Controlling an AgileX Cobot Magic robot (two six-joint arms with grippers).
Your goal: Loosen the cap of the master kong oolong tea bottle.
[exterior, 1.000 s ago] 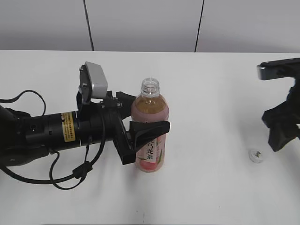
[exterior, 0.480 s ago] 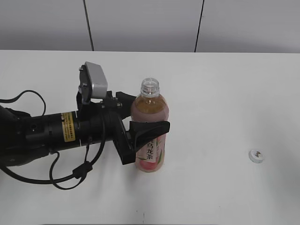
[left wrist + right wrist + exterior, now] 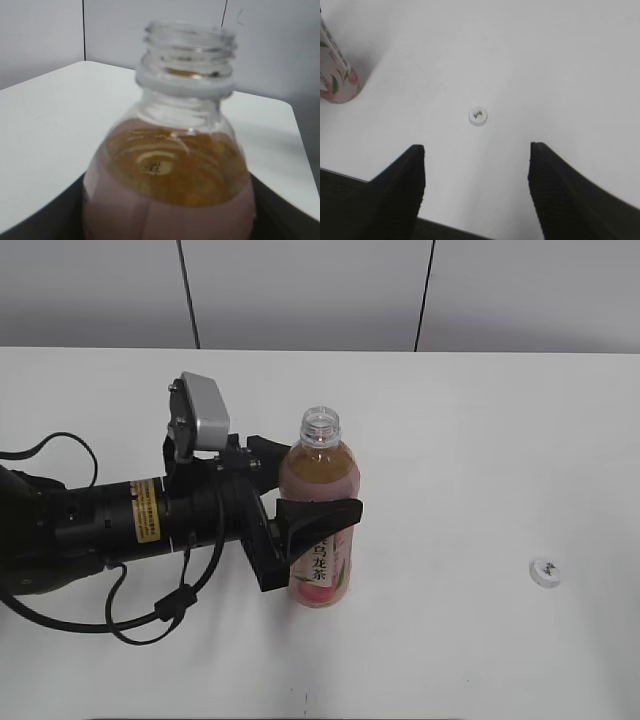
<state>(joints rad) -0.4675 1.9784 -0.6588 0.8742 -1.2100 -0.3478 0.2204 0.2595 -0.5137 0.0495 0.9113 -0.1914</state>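
Observation:
The master kong oolong tea bottle (image 3: 320,510) stands upright on the white table, its threaded neck open with no cap on it. My left gripper (image 3: 310,490) is shut on the bottle's body; the left wrist view shows the open neck (image 3: 187,55) close up. The white cap (image 3: 545,571) lies on the table at the right, apart from the bottle, and shows in the right wrist view (image 3: 478,116). My right gripper (image 3: 476,167) is open and empty, high above the table with the cap beyond its fingertips. It is out of the exterior view. The bottle's base (image 3: 337,80) shows at the right wrist view's left edge.
The white table (image 3: 450,440) runs back to a grey panelled wall (image 3: 300,290). My left arm with its cables (image 3: 120,530) lies across the table's left side.
My right gripper has pulled away out of the exterior view on the right, leaving the cap lying on the table. The left gripper and bottle have not moved.

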